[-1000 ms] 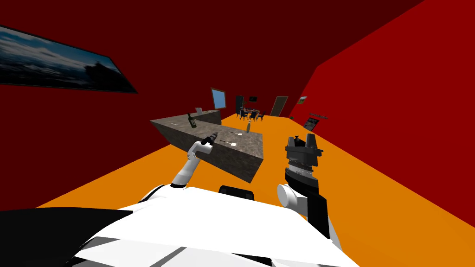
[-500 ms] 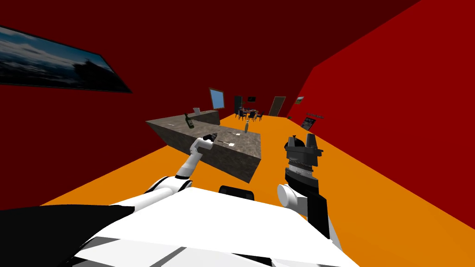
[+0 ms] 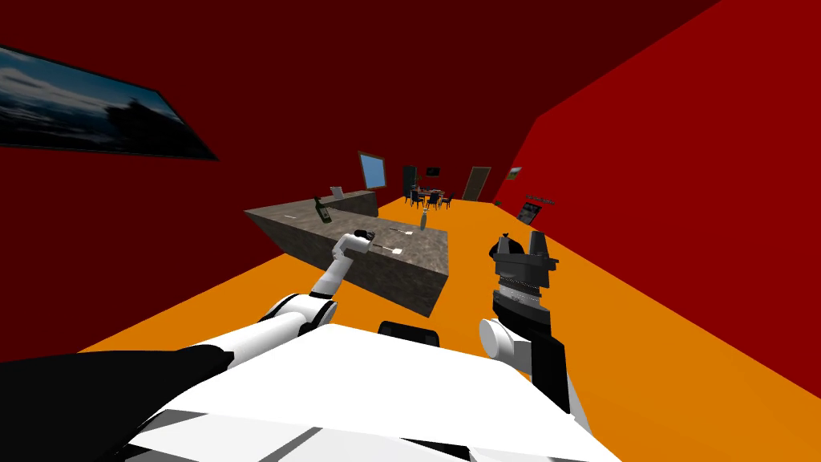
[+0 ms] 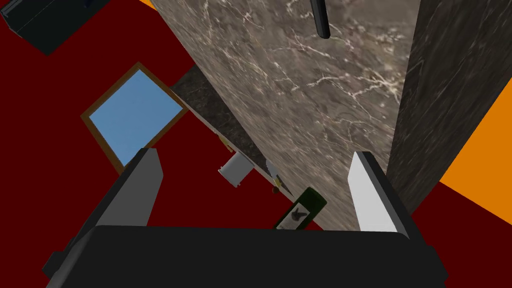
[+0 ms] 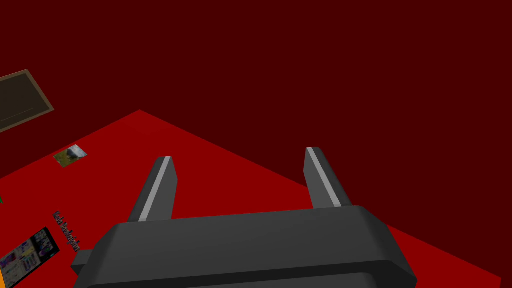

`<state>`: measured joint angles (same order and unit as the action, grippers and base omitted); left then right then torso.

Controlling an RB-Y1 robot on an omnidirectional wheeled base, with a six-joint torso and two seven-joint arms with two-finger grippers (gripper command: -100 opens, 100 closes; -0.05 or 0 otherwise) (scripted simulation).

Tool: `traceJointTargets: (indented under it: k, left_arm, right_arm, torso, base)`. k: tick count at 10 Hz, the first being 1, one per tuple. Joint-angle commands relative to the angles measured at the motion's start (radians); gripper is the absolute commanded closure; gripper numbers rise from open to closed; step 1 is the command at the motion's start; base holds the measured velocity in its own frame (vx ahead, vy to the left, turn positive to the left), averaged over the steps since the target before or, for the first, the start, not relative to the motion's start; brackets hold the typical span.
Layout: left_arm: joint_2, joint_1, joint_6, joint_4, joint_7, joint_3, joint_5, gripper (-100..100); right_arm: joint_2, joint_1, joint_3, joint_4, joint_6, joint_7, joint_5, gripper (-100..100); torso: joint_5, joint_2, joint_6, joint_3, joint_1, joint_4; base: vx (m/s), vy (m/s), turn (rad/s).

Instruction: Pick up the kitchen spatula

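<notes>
First, the right gripper [image 3: 519, 239] is held up beside my chest, well apart from the counter. Its two dark grey fingers stand apart with nothing between them. I judge it is only parked there, so that it does not disturb the other arm.

The left arm is the working one. The left gripper [image 3: 365, 235] hovers above the grey-brown marbled stone worktop [image 3: 425, 253], just inside its long near edge, with the fingers wide apart and empty. I think they are opened so that they can go around a thin handle.

The kitchen spatula with a thin dark handle and a small white flat blade [image 3: 391, 251] lies flat on the worktop, near the gripper and a little toward the right end of the counter, and it is not touched. In the left wrist view a dark round rod [image 4: 320, 20] lies on the stone ahead of the fingers; probably this is the handle, but I cannot be sure.

A second similar spatula [image 3: 403, 231] lies farther in, toward the far edge. Beyond, a dark green bottle with a white label [image 3: 321, 211] stands close to the far left part of the worktop, and a pale slim bottle [image 3: 423, 218] stands at the far right corner.

I judge the reach is close to finished and the grasp is not yet made.
</notes>
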<state>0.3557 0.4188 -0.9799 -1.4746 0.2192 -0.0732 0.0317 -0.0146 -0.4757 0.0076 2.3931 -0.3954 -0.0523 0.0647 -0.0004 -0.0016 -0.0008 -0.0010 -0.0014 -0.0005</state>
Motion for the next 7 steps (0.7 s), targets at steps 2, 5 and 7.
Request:
traceJointTargets:
  k: [2, 5, 7]
  left_arm:
    - [0.007, 0.041, -0.072, 0.065, 0.004, -0.009, -0.014, -100]
    - [0.015, 0.115, -0.161, 0.15, 0.008, -0.025, -0.033, -100]
    - [0.018, 0.149, -0.207, 0.201, 0.009, -0.033, -0.043, -100]
  right_arm:
    - [0.0, 0.0, 0.0, 0.0, 0.0, 0.0, 0.0, 0]
    - [0.0, 0.0, 0.0, 0.0, 0.0, 0.0, 0.0, 0]
    - [0.0, 0.0, 0.0, 0.0, 0.0, 0.0, 0.0, 0]
  torso:
    - [0.0, 0.0, 0.0, 0.0, 0.0, 0.0]
    - [0.0, 0.0, 0.0, 0.0, 0.001, 0.0]
    - [0.0, 0.0, 0.0, 0.0, 0.001, 0.0]
  base:
    - [0.031, -0.021, -0.033]
    - [0.034, -0.017, -0.036]
    - [0.033, -0.008, -0.033]
